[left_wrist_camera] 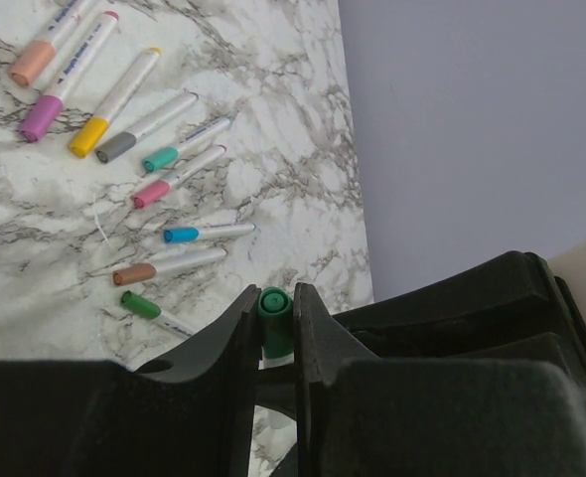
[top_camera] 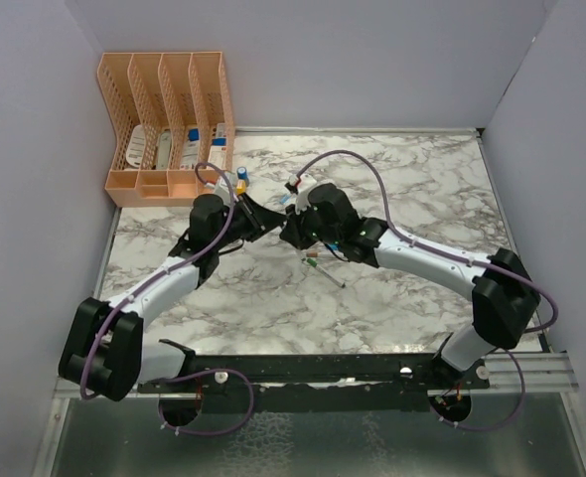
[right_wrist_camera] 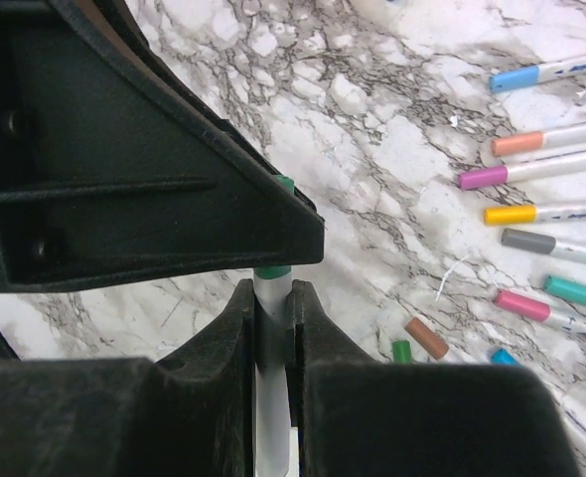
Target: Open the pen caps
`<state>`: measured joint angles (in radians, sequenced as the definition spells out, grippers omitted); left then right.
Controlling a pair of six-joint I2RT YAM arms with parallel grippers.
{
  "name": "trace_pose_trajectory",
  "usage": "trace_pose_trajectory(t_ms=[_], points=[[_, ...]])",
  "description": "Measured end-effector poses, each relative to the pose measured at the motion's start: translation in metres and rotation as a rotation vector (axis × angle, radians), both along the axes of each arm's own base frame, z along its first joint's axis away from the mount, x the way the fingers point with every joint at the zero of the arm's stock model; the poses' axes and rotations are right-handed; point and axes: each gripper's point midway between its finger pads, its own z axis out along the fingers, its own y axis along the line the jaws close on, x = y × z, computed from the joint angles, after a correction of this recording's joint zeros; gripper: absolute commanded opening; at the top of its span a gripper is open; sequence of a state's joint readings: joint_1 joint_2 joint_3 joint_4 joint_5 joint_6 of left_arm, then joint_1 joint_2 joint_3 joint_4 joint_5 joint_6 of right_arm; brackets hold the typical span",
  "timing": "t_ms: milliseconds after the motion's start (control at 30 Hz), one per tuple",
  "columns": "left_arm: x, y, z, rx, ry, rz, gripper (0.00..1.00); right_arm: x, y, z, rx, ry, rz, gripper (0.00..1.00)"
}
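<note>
My left gripper point(left_wrist_camera: 274, 298) is shut on the green cap point(left_wrist_camera: 274, 316) of a pen held in the air. My right gripper point(right_wrist_camera: 272, 290) is shut on the same pen's white barrel point(right_wrist_camera: 271, 338), just below the cap's green rim point(right_wrist_camera: 272, 271). The two grippers meet tip to tip over the table's middle point(top_camera: 278, 221). Several capped pens lie in a row on the marble: orange cap point(left_wrist_camera: 30, 62), yellow cap point(left_wrist_camera: 89, 137), teal cap point(left_wrist_camera: 160, 157), blue cap point(left_wrist_camera: 181, 235), brown cap point(left_wrist_camera: 134, 273), green cap point(left_wrist_camera: 140, 304). The row also shows in the right wrist view point(right_wrist_camera: 516, 213).
An orange file organiser point(top_camera: 164, 119) stands at the back left with a small blue-and-yellow bottle point(top_camera: 241, 177) beside it. A thin pen point(top_camera: 325, 270) lies just in front of the right gripper. Grey walls close the table on three sides.
</note>
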<state>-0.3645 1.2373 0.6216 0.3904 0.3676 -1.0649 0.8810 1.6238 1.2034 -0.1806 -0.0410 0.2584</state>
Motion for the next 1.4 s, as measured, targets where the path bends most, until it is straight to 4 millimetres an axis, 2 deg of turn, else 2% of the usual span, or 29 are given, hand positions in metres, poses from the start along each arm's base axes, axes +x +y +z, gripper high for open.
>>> trace_pose_trajectory(t_ms=[300,333,433,500,700,800,867,1000,1100,1233,1400], points=[[-0.003,-0.027,0.011,-0.036,0.019,-0.16,0.0,-0.009,-0.031,0.015,0.084,-0.043,-0.081,0.01],[0.008,-0.02,0.012,-0.019,-0.006,-0.108,0.0,-0.017,-0.037,0.009,0.06,-0.018,-0.076,0.01],[0.05,0.026,0.01,0.02,-0.039,0.11,0.0,-0.044,-0.054,-0.012,-0.008,0.054,-0.049,0.01],[0.064,0.048,0.008,0.038,-0.043,0.201,0.0,-0.053,-0.059,-0.021,-0.031,0.083,-0.038,0.01],[0.07,0.057,0.0,0.104,-0.045,0.236,0.0,-0.061,-0.07,-0.038,-0.081,0.134,-0.053,0.01],[0.075,0.059,-0.015,0.188,-0.003,0.222,0.0,-0.049,-0.082,-0.038,-0.099,0.132,-0.107,0.01],[0.079,0.061,-0.029,0.267,0.036,0.208,0.0,-0.033,-0.094,-0.037,-0.105,0.134,-0.159,0.01],[0.076,0.072,-0.066,0.422,0.125,0.179,0.0,0.015,-0.13,-0.026,-0.103,0.106,-0.303,0.01],[0.071,0.082,-0.095,0.538,0.203,0.156,0.0,0.044,-0.147,-0.016,-0.108,0.072,-0.369,0.01],[0.067,0.093,-0.124,0.677,0.275,0.125,0.0,0.066,-0.161,-0.013,-0.121,0.056,-0.412,0.01],[0.067,0.099,-0.146,0.775,0.327,0.082,0.0,0.087,-0.197,-0.026,-0.155,0.077,-0.495,0.01]])
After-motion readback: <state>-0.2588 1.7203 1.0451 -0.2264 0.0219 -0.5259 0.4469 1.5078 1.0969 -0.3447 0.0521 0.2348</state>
